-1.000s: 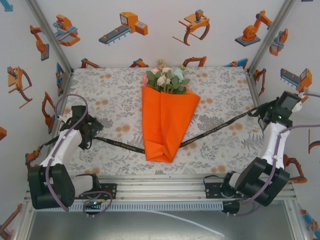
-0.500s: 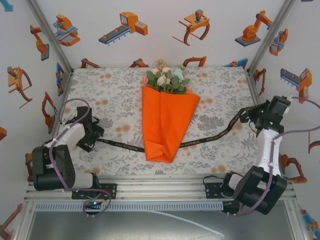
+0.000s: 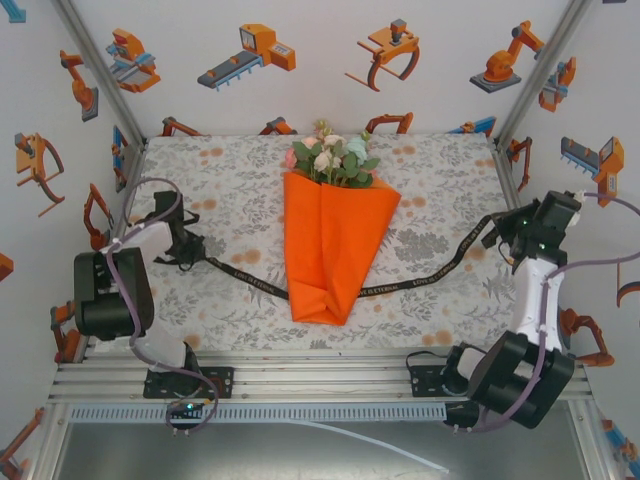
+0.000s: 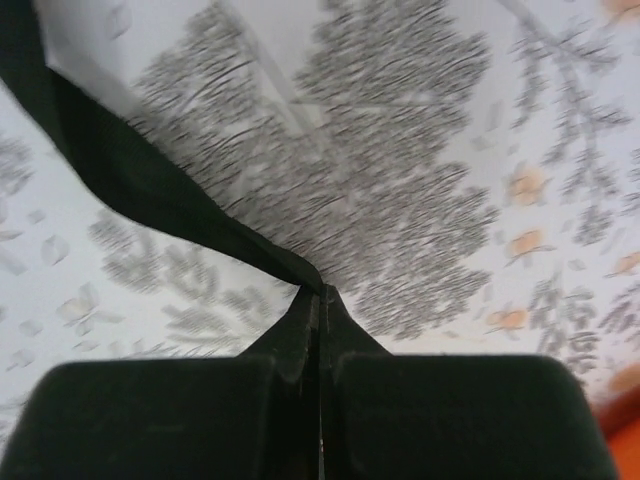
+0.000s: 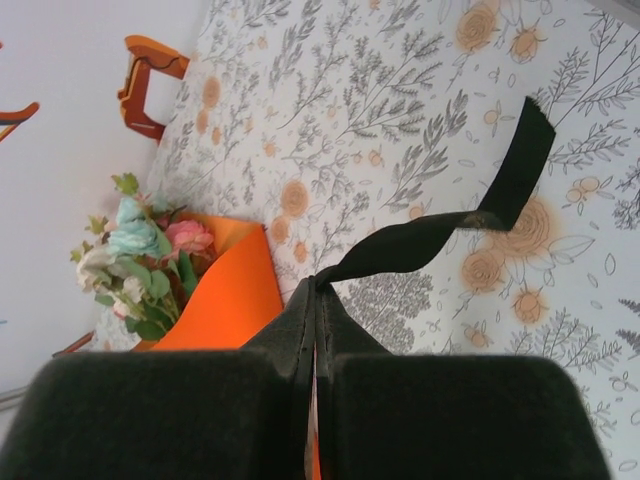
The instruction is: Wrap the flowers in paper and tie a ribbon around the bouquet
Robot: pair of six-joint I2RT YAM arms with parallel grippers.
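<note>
The bouquet [image 3: 334, 240] lies in the middle of the bench [image 3: 220, 190]. The flowers [image 3: 333, 158] point toward the far wall, and the orange paper [image 3: 330, 265] is folded round the stems as a cone whose narrow end faces the arms. The black ribbon [image 3: 425, 270] runs across the bench from side to side. It looks to me as if it passes under the lower part of the cone, though the paper hides that stretch. The left gripper [image 4: 320, 293] has its fingers pressed together on one end of the ribbon, which leaves the tips as a slack, curving band. The right gripper [image 5: 316, 284] is likewise pinched on the other end, with a short free tail drooping to the patterned cover beyond it. The wrapping appears finished, so I take the step in hand to be the tie. Done well, both ends would rise together and cross over the top of the cone where it is narrow, with even tension from each side, so the light paper neither slides nor unfolds. A lopsided tug would likely drag the whole bundle sideways. The ribbon carries pale lettering along its length, and from above I can read it as "LOVE IS ETERNAL". Nothing else on the bench bears a label.
</note>
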